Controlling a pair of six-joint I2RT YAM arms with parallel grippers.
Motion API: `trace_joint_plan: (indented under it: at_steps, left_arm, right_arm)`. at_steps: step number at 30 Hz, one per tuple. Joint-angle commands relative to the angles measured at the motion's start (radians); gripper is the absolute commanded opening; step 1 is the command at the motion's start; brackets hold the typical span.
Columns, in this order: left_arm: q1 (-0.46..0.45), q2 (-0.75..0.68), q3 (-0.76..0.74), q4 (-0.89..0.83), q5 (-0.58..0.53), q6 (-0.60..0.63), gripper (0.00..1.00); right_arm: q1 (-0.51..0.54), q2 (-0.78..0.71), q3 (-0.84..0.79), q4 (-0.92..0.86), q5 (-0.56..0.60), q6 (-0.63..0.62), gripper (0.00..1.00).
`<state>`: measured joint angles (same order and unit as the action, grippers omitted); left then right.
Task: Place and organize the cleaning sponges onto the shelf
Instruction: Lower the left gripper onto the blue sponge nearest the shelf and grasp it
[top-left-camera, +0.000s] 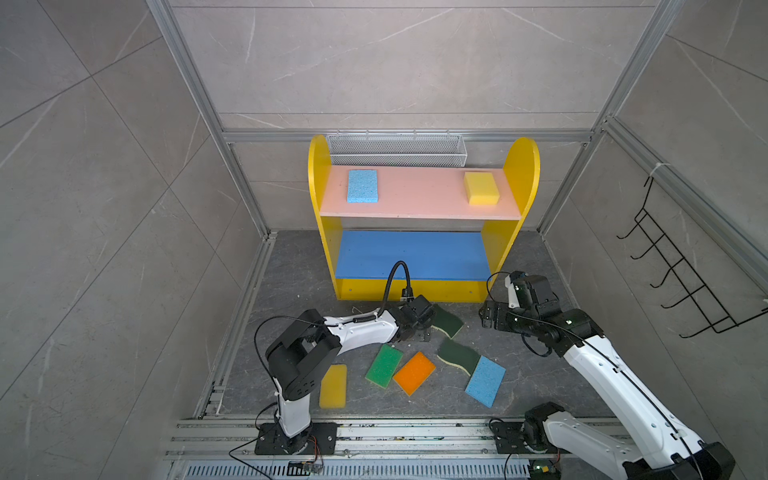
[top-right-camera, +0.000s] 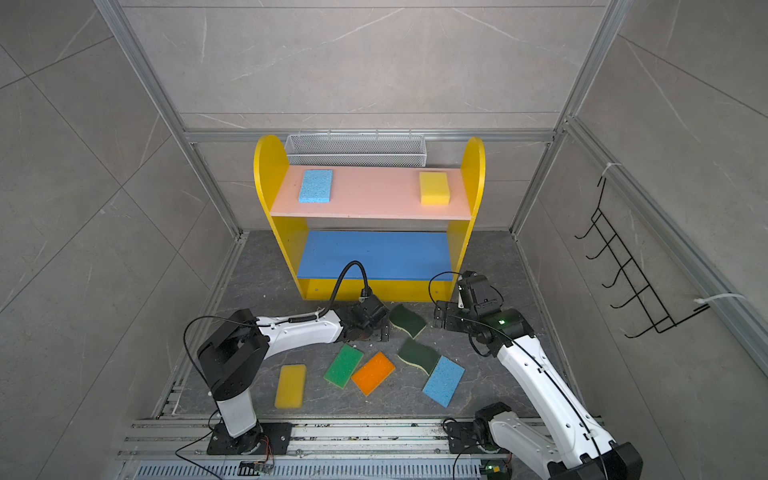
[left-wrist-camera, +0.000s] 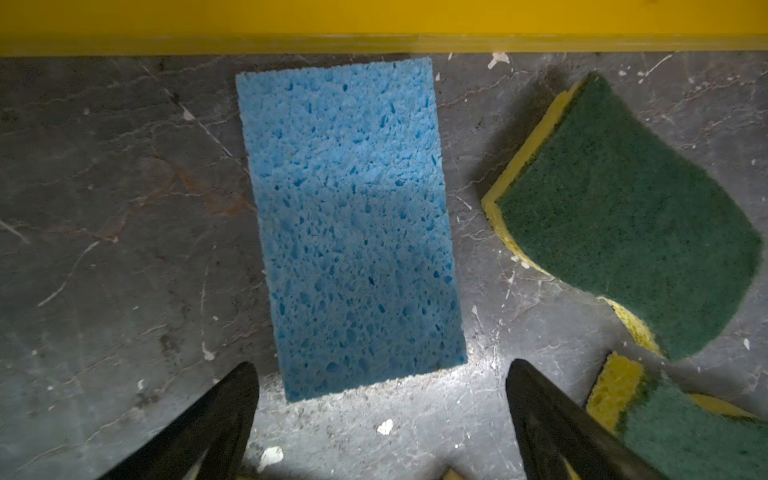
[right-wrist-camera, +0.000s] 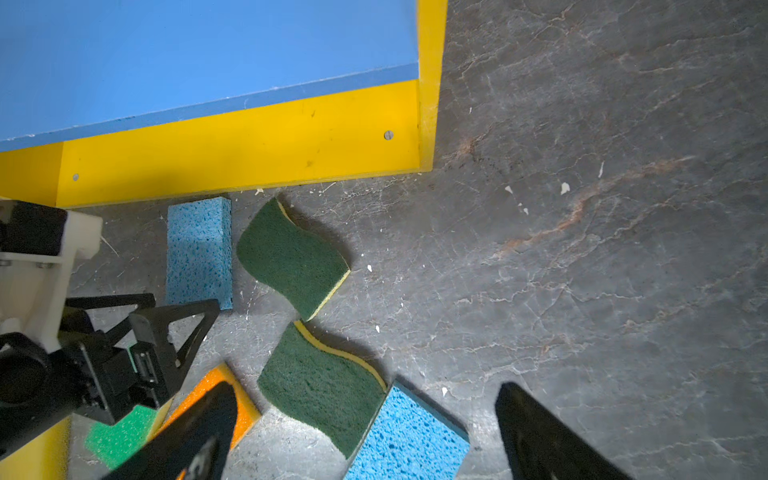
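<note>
Blue sponge (left-wrist-camera: 353, 232) on floor (left-wrist-camera: 104, 208): light, soft, squashy, so pinch across long edges, mid-body. Left gripper (left-wrist-camera: 382, 363) jaws apart, empty, at its end; right gripper (right-wrist-camera: 365, 386) apart too.

Three light blue sponges (top-left-camera: 362, 185) (top-left-camera: 485, 381) (left-wrist-camera: 353, 232), two yellow sponges (top-left-camera: 481, 188) (top-left-camera: 333, 386), two dark-green wavy sponges (top-left-camera: 448, 321) (top-left-camera: 457, 355), one green sponge (top-left-camera: 384, 365), one orange sponge (top-left-camera: 414, 373), one shelf (top-left-camera: 415, 193)

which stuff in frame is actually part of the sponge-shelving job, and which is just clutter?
Job: shelf; shelved blue sponge; shelved yellow sponge; floor yellow sponge; green sponge; orange sponge; dark-green sponge nearer shelf; other dark-green sponge; floor blue sponge; blue sponge at shelf base.
Lying about: mesh basket; hook rack.
</note>
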<state>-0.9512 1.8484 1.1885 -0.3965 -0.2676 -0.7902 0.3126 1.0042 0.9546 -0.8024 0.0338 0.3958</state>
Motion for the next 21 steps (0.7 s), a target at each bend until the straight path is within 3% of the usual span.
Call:
trace_joint_plan:
  at_steps: [1,21]
  left_arm:
    - [0.003,0.029,0.052,-0.019,-0.008,-0.022,0.97]
    - [0.024,0.134,0.081,-0.056,0.014,-0.041,0.96]
  right_arm:
    - [-0.017,-0.017,-0.011,0.01,-0.028,-0.021,1.0]
    - [-0.068,-0.038,-0.016,-0.006,-0.055,-0.04,0.99]
